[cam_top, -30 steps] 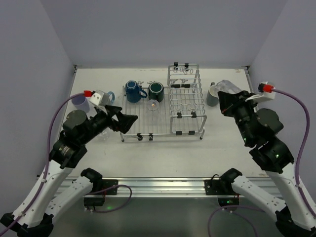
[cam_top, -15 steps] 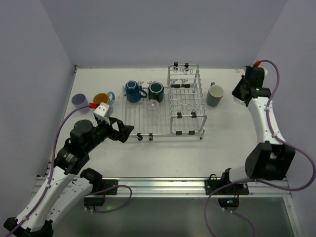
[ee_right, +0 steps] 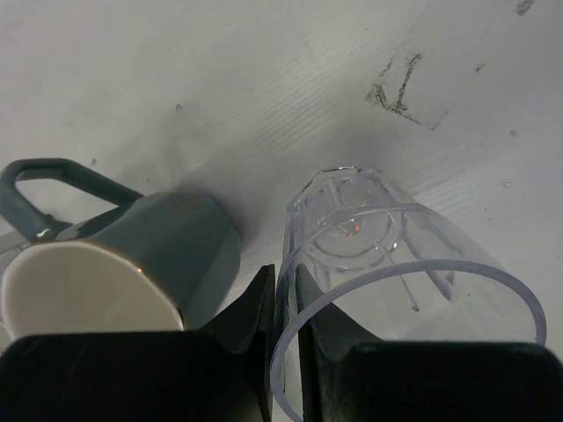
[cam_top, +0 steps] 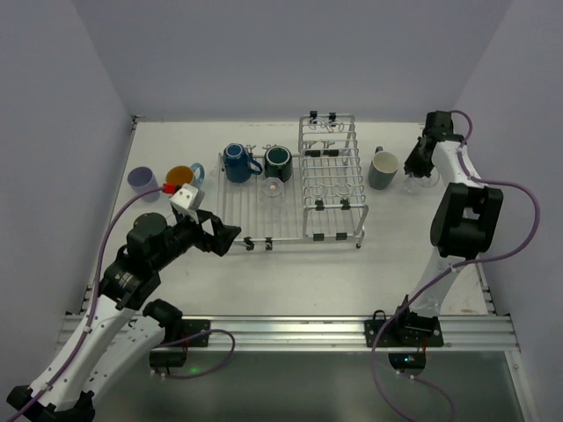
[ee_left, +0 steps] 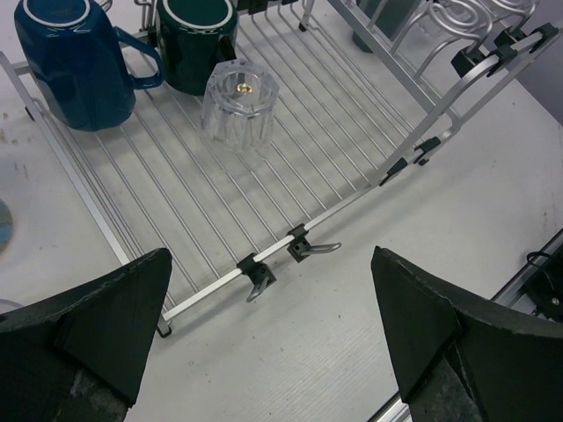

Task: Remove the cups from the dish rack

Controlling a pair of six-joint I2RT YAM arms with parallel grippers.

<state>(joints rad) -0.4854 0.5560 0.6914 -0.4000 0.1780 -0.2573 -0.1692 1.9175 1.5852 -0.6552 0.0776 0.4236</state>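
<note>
Right gripper (ee_right: pixel 283 290) pinches the clear glass (ee_right: pixel 396 255) by its rim beside the grey mug (ee_right: pixel 167 246) near the desk's right edge; left gripper (ee_left: pixel 268 264) gapes wide.

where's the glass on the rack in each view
top external: glass on the rack grid, just in front of the green mug
left wrist: glass upper centre, on the grid
right wrist: not in it; the other glass shows there
landmark: blue mug, left of the glass in both

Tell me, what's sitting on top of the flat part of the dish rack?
A blue mug, a dark green mug and a small clear glass sit on the dish rack, on its flat grid. Whatever is under the mugs is hidden.
</note>
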